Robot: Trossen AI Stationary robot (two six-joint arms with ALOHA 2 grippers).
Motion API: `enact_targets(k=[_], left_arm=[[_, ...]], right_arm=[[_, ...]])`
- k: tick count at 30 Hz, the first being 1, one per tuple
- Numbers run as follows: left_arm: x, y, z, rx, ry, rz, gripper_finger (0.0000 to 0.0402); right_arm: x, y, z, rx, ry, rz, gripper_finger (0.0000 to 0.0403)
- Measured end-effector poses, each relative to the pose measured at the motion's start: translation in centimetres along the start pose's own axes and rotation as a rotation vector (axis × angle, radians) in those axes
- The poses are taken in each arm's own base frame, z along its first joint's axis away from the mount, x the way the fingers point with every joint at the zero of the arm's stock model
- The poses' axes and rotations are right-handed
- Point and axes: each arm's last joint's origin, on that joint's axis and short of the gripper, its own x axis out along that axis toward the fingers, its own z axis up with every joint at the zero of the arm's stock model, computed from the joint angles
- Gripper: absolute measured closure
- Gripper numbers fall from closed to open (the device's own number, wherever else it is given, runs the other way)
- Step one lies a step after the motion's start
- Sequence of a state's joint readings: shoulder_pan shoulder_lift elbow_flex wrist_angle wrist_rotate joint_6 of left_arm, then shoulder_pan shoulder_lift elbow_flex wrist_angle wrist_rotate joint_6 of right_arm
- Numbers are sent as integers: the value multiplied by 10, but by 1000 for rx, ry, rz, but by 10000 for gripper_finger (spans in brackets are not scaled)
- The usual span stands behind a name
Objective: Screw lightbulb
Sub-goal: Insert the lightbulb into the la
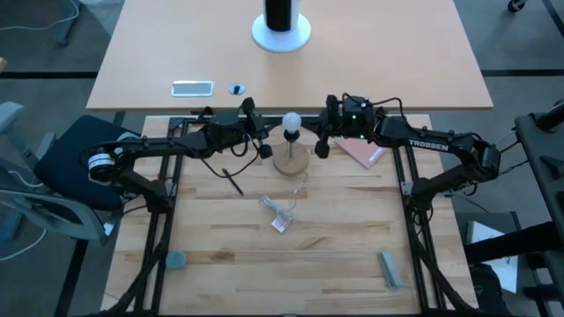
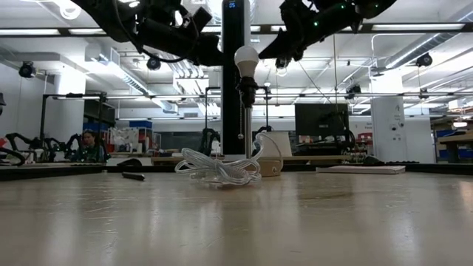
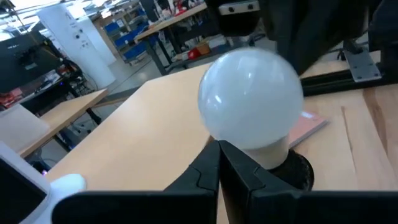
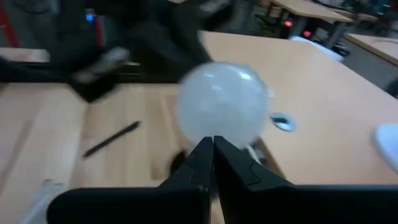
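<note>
Both grippers, left (image 1: 263, 151) and right (image 1: 322, 149), flank the lightbulb (image 1: 290, 121) at upper centre, jaws pressed together (holding nothing); open one before twisting.

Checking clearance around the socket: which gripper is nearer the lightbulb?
Left, slightly. The left gripper sits just beside the lightbulb on its left; the right gripper sits a bit farther off on its right.

- Bright ceiling strips (image 2: 414, 28) overhead leave pale glare on the table (image 2: 236, 222).
- The lightbulb (image 4: 222, 102) looks smeared in the right wrist view.
</note>
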State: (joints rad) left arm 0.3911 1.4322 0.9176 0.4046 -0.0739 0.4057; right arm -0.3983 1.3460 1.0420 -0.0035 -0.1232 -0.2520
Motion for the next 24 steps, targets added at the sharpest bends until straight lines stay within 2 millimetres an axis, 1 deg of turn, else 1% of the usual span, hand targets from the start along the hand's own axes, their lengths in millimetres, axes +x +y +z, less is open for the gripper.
enact_targets(k=[3, 9, 13, 18, 22, 24], left_arm=[[0, 0, 0, 0, 3, -2, 401], [0, 0, 0, 0, 3, -6, 401], [-6, 1, 4, -2, -2, -13, 401], [-12, 0, 9, -2, 6, -34, 401], [-13, -3, 10, -5, -37, -144, 401], [-11, -4, 10, -6, -57, -165, 401]], right_arm=[[0, 3, 0, -2, 0, 29, 396], [0, 6, 1, -4, 6, 22, 396], [-2, 6, 0, 5, 28, 10, 396], [-6, 3, 0, 5, 49, -51, 396], [-7, 0, -1, -22, 72, -132, 396], [-6, -3, -1, -35, 67, -164, 396]])
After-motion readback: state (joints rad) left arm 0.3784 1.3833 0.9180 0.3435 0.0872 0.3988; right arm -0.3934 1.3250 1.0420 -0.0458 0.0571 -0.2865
